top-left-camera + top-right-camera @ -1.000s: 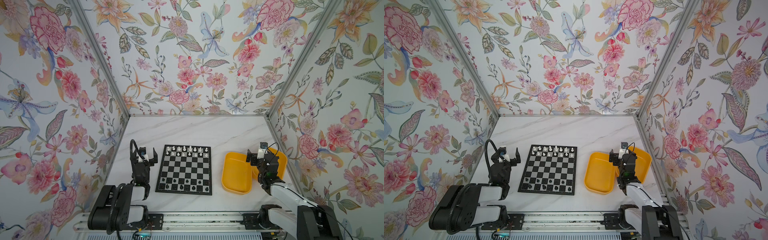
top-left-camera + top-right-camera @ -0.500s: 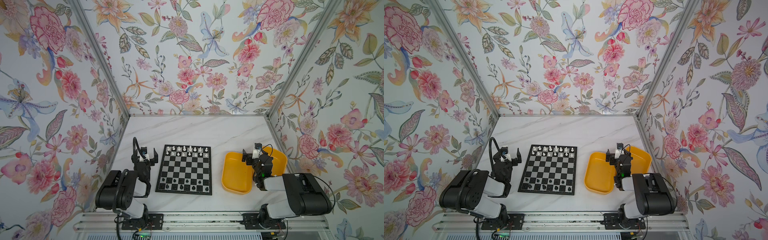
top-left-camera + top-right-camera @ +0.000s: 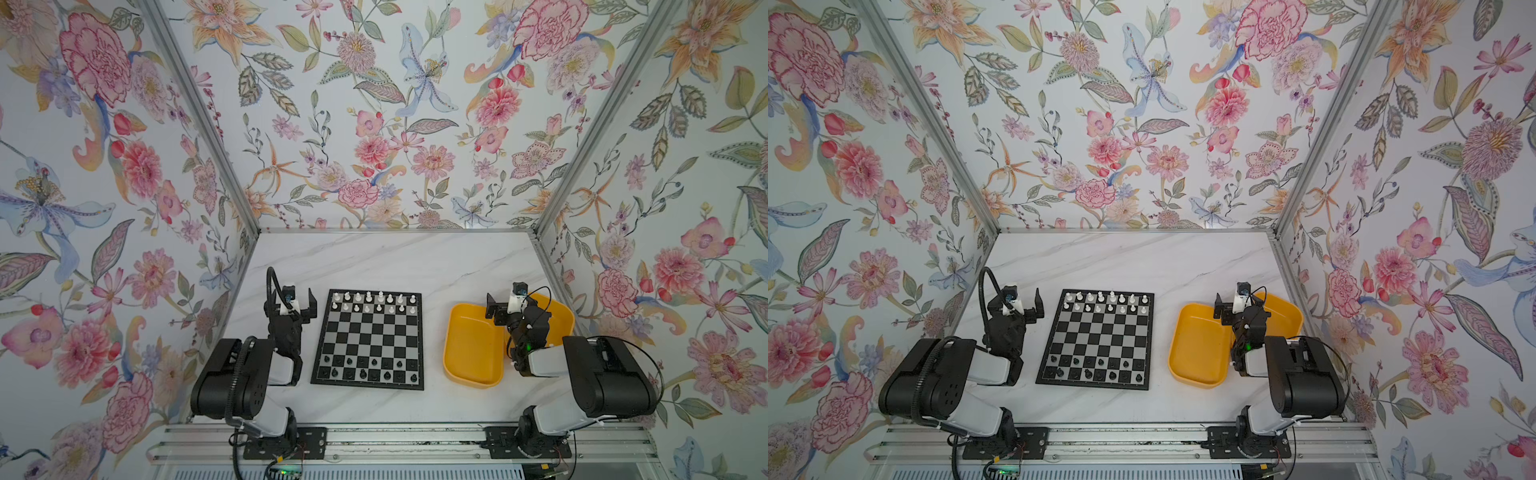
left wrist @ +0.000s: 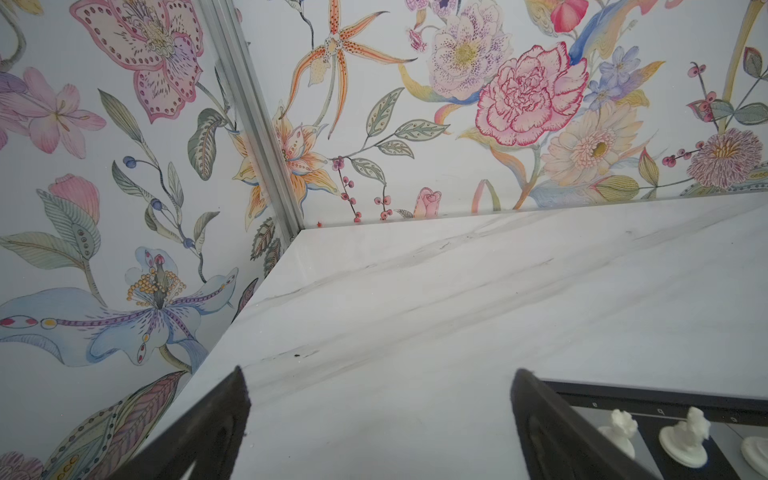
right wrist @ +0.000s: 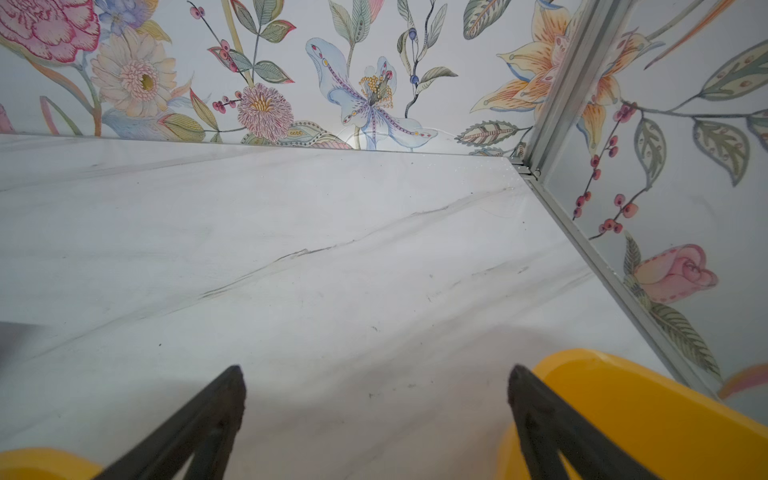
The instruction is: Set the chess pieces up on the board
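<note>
The board (image 3: 370, 338) (image 3: 1096, 338) lies flat at the middle of the marble table. White chess pieces (image 3: 374, 302) (image 3: 1104, 302) fill its two far rows, and black chess pieces (image 3: 365, 368) (image 3: 1096, 368) stand in its two near rows. My left gripper (image 3: 293, 302) (image 3: 1017, 306) hangs open just left of the board's far corner, holding nothing. Past one finger of that gripper (image 4: 378, 374), the left wrist view shows three white pieces (image 4: 685, 436) on the board's edge (image 4: 665, 399). My right gripper (image 3: 513, 305) (image 3: 1239, 306) (image 5: 375, 370) is open and empty between two yellow tubs.
Right of the board stand two yellow tubs, one nearer the board (image 3: 473, 349) (image 3: 1198, 353) and one by the right wall (image 3: 557, 316) (image 5: 623, 415); no pieces show in them. Flowered walls close in the table on three sides. Both arm bases sit on the front rail.
Both arms have shifted, with their elbows moved away from the front rail. The grippers have stayed open and nearly where they were. No piece has moved.
</note>
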`<state>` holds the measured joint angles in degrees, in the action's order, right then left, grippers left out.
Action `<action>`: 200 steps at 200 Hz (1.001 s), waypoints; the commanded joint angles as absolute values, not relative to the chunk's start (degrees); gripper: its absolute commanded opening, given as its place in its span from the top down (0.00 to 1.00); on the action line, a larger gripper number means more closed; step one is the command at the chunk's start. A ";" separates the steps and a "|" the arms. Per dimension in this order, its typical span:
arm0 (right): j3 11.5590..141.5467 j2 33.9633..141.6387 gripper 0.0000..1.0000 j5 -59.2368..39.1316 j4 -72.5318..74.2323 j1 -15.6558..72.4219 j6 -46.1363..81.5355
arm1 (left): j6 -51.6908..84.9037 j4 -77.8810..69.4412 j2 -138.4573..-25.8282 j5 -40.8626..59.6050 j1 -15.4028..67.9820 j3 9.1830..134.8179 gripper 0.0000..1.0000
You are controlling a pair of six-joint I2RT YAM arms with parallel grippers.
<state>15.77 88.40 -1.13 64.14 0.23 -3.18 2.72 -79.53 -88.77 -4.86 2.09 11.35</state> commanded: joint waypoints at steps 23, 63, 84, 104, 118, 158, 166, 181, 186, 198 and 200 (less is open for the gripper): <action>16.99 88.63 0.01 -1.74 62.84 0.00 -1.80 | 1.89 -79.63 -89.04 -5.14 1.78 12.07 0.01; 16.96 88.60 0.01 -1.12 62.89 0.18 -1.97 | 0.48 -79.10 -89.04 -8.39 3.70 12.44 0.01; 16.98 88.59 0.01 -1.23 62.84 0.19 -1.93 | 0.09 -79.37 -89.03 -9.23 4.11 12.28 0.01; 17.02 88.60 0.01 -1.22 62.89 0.18 -1.94 | 0.09 -79.40 -89.03 -9.25 4.06 12.30 0.01; 16.99 88.65 0.01 -1.22 62.84 0.18 -1.93 | 0.12 -79.41 -89.00 -9.27 4.16 12.28 0.01; 17.05 88.60 0.01 -1.23 62.73 0.18 -1.96 | 0.09 -79.42 -89.11 -9.26 4.05 12.22 0.01; 17.05 88.63 0.01 -1.12 62.75 0.22 -2.01 | 0.09 -79.41 -89.04 -9.23 4.04 12.28 0.01; 17.23 88.70 0.01 -1.58 62.58 0.01 -1.78 | 0.13 -79.49 -89.05 -9.22 4.05 12.28 0.01; 17.26 88.75 0.01 -1.88 62.58 -0.08 -1.72 | 0.09 -79.33 -89.03 -9.23 4.04 12.23 0.01; 17.30 88.68 0.01 -1.85 62.53 -0.07 -1.67 | 0.10 -79.42 -89.07 -9.16 4.09 12.24 0.01; 17.29 88.73 0.01 -1.85 62.52 -0.02 -1.69 | 0.09 -79.44 -89.04 -9.26 4.05 12.22 0.01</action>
<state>15.86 88.40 -1.13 63.61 0.23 -2.52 0.80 -79.02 -88.77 -8.19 3.77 11.40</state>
